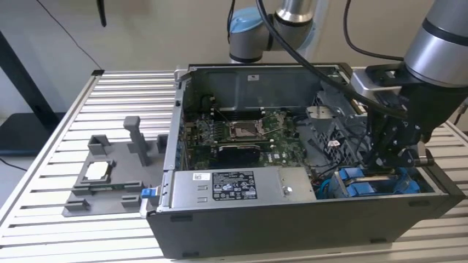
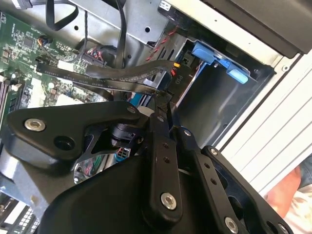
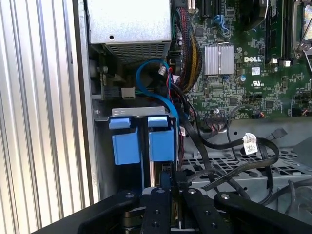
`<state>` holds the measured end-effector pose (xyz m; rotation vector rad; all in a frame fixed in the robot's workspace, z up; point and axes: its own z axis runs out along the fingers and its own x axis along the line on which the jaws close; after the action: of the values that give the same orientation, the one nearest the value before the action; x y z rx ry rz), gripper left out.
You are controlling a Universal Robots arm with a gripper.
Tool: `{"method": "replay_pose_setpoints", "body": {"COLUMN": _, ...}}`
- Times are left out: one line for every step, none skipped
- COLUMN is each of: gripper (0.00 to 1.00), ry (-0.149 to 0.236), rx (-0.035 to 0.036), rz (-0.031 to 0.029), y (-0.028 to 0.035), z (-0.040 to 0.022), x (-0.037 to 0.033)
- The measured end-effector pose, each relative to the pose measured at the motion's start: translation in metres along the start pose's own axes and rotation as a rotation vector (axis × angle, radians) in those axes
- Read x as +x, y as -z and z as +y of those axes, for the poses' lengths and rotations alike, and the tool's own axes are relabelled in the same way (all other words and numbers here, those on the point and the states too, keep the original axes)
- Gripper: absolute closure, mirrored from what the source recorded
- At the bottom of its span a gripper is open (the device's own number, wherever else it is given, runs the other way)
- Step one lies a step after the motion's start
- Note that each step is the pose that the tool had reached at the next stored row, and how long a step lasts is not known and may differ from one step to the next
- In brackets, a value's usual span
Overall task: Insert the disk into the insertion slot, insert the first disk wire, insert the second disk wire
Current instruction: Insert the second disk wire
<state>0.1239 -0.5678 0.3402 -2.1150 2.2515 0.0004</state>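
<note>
The open dark metal case [image 1: 307,219] sits on a ribbed aluminium table [image 1: 44,164]; the slot [image 3: 141,141] with glossy blue plastic tabs lies at its near corner; the black hand [image 2: 163,95] reaches down beside it, fingers together on a flat black wire [image 2: 117,73]; the arm [image 1: 439,49] stands steeply above.

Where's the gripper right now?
In the exterior view, the gripper hangs inside the open computer case, at that view's right, just above the blue-railed insertion slot.
</note>
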Motion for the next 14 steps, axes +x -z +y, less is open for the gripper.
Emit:
{"method": "replay_pose_setpoints", "body": {"gripper": 0.84, "ry": 0.0, "rx": 0.0, "rz": 0.0001, "y": -0.0002, "z": 0.0, "x": 0.0}}
{"method": "replay_pose_setpoints", "body": {"gripper": 0.84, "ry": 0.0, "rx": 0.0, "rz": -0.0003, "y": -0.0007, "z": 0.0, "x": 0.0}}
{"method": "replay_pose_setpoints", "body": {"gripper": 0.84, "ry": 0.0, "rx": 0.0, "rz": -0.0002, "y": -0.0011, "z": 0.0, "x": 0.0}}
{"method": "replay_pose_setpoints", "body": {"gripper": 0.84, "ry": 0.0, "rx": 0.0, "rz": -0.0003, "y": -0.0018, "z": 0.0001, "x": 0.0001}}
{"method": "replay_pose_setpoints", "body": {"gripper": 0.84, "ry": 0.0, "rx": 0.0001, "rz": -0.0001, "y": -0.0025, "z": 0.0001, "x": 0.0002}}
{"method": "replay_pose_setpoints", "body": {"gripper": 0.84, "ry": 0.0, "rx": 0.0001, "rz": 0.0002, "y": -0.0032, "z": 0.0001, "x": 0.0002}}
{"method": "replay_pose_setpoints", "body": {"gripper": 0.84, "ry": 0.0, "rx": 0.0001, "rz": 0.0005, "y": -0.0038, "z": 0.0001, "x": 0.0003}}
{"method": "replay_pose_setpoints", "body": {"gripper": 0.84, "ry": 0.0, "rx": 0.0001, "rz": 0.0006, "y": -0.0042, "z": 0.0001, "x": 0.0003}}
{"method": "replay_pose_setpoints", "body": {"gripper": 0.84, "ry": 0.0, "rx": 0.0001, "rz": 0.0007, "y": -0.0044, "z": 0.0001, "x": 0.0003}}
{"method": "replay_pose_setpoints", "body": {"gripper": 0.84, "ry": 0.0, "rx": 0.0001, "rz": 0.0005, "y": -0.0045, "z": 0.0001, "x": 0.0004}}
{"method": "replay_pose_setpoints", "body": {"gripper": 0.84, "ry": 0.0, "rx": 0.0, "rz": 0.0002, "y": -0.0048, "z": 0.0001, "x": 0.0004}}
{"method": "replay_pose_setpoints", "body": {"gripper": 0.84, "ry": 0.0, "rx": 0.0, "rz": 0.0, "y": -0.0049, "z": 0.0002, "x": 0.0003}}
{"method": "replay_pose_setpoints", "body": {"gripper": 0.84, "ry": 0.0, "rx": 0.0, "rz": 0.0, "y": -0.0049, "z": 0.0002, "x": 0.0003}}
{"method": "replay_pose_setpoints", "body": {"gripper": 0.84, "ry": 0.0, "rx": 0.0, "rz": 0.0001, "y": -0.0049, "z": 0.0001, "x": 0.0004}}
